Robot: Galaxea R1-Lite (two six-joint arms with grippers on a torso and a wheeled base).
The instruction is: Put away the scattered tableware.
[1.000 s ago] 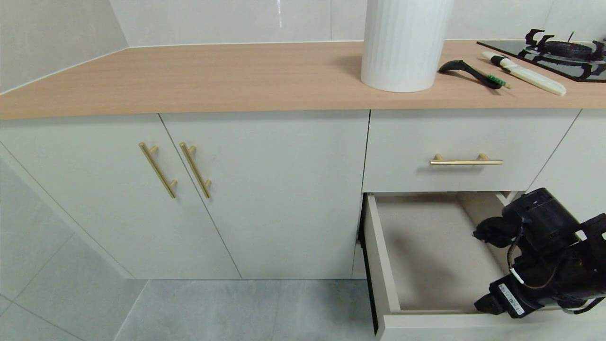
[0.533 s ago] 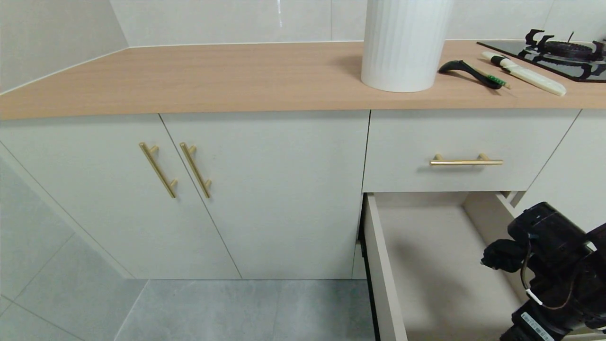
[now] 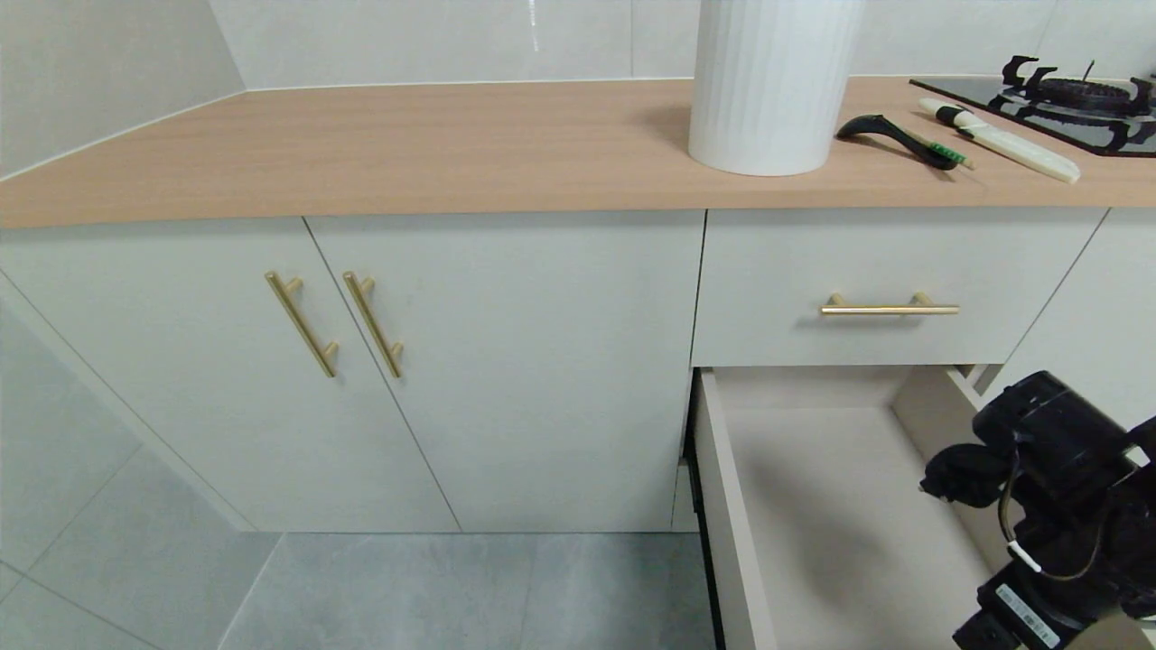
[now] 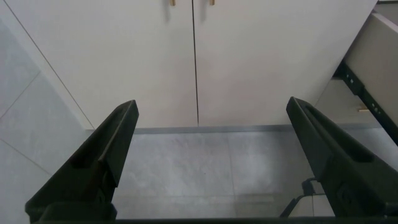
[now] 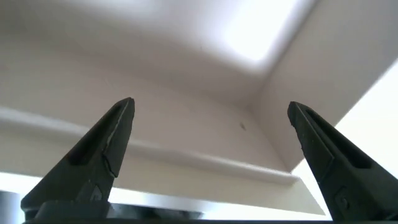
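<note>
Recording at the open drawer [image 3: 722, 469]: we find right gripper [image 5: 210, 106] over its inside, fingers [image 5: 106, 149] wide, empty; left gripper [image 4: 211, 104] beside it, fingers [image 4: 106, 155] wide; knife [image 3: 1002, 142] on counter [image 3: 452, 144] above it.

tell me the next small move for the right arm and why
Probably raise the right gripper from the drawer toward the counter. The drawer is open with nothing seen inside, the jaws are open and hold nothing, and the knife and black utensil lie on the counter, not yet put away.
</note>
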